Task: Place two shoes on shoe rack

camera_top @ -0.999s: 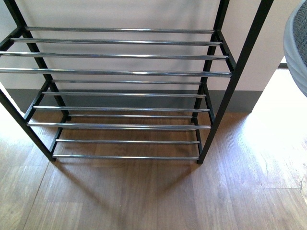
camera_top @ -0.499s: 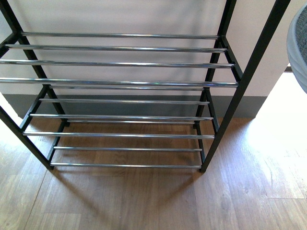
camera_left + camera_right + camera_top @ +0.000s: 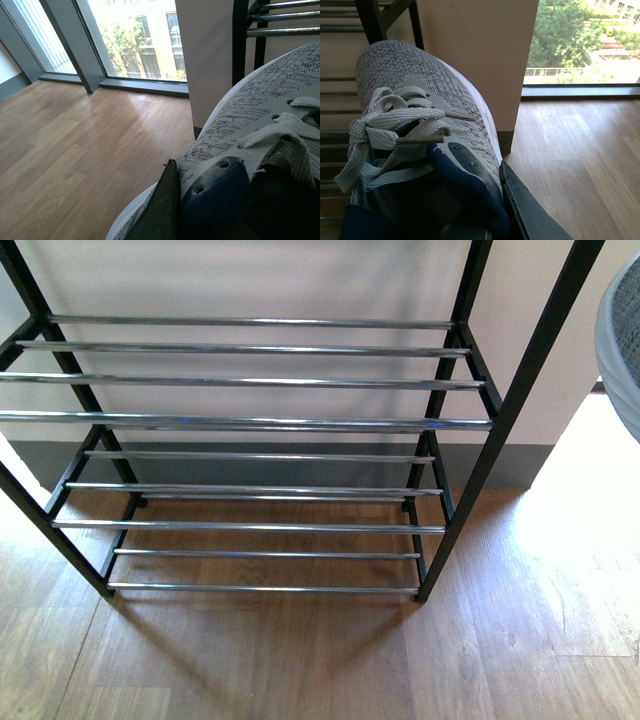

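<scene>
Left wrist view: left gripper (image 3: 174,200) clamped on the collar of the left shoe (image 3: 260,100). One finger lies outside the knit and the other is hidden. The shoe is in the air, and a side post of the shoe rack (image 3: 240,45) shows beyond it.

Front view: all rack tiers are bare. The left shoe is out of frame. The toe of the right shoe (image 3: 622,340) sits at the far right edge, right of the rack's post and over no tier.

Right wrist view: right gripper (image 3: 512,200) likewise pinches the right shoe's collar.

Risks:
- A collar-only hold may let a shoe pivot or droop.
- A toe could strike a black post on entry.
- A sole set across the bar gaps could tip through.
</scene>
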Controlling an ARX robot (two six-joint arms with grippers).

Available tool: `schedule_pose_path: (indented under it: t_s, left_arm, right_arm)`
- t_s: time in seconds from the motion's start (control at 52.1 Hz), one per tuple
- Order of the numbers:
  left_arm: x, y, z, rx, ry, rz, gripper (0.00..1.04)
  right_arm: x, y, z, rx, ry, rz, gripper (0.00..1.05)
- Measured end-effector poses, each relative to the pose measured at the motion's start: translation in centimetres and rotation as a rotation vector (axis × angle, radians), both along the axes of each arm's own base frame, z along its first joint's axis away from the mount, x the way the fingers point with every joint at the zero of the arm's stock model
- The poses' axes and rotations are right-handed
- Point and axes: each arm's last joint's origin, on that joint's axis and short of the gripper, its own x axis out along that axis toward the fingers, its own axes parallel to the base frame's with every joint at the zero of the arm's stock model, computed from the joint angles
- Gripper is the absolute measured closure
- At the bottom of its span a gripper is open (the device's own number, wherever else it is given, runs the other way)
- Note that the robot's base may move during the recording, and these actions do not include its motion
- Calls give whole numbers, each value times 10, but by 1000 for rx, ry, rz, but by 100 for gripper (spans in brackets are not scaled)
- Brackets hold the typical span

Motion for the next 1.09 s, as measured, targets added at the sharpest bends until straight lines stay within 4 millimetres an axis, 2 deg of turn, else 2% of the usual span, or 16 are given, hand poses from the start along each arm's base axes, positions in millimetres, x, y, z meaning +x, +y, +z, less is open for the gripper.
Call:
schedule_pose_path:
  t_s: [1.095]
  left_arm:
    - [0, 0, 0, 1, 0, 3, 103]
  right_arm:
    - [0, 0, 0, 0, 0, 0, 103]
